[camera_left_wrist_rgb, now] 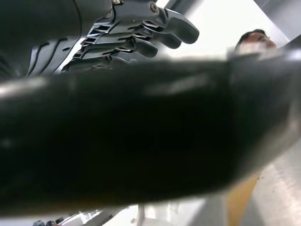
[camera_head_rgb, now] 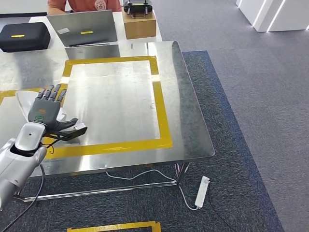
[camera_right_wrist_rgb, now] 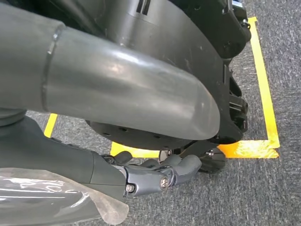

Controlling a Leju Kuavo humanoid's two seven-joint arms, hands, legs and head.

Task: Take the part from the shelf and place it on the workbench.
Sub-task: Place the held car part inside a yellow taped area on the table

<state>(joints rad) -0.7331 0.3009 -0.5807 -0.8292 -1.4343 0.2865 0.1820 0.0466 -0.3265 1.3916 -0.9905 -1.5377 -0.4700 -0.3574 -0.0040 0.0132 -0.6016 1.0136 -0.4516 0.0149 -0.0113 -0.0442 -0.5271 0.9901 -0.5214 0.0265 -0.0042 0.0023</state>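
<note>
Left hand (camera_head_rgb: 49,112), fingers extended over the white, bagged part (camera_head_rgb: 27,104), rests it on the steel workbench (camera_head_rgb: 189,130) at the yellow-taped square's (camera_head_rgb: 160,104) near-left edge; right hand (camera_right_wrist_rgb: 156,176) hangs curled, holding nothing.

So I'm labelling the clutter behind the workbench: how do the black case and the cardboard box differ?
The black case is wide, low and rounded, with a yellow stripe on its side; the cardboard box is brown, blocky and taller. The case carries nothing on top, while a dark device sits on the box. The case lies far left, the box further right. Both rest on the white table.
</note>
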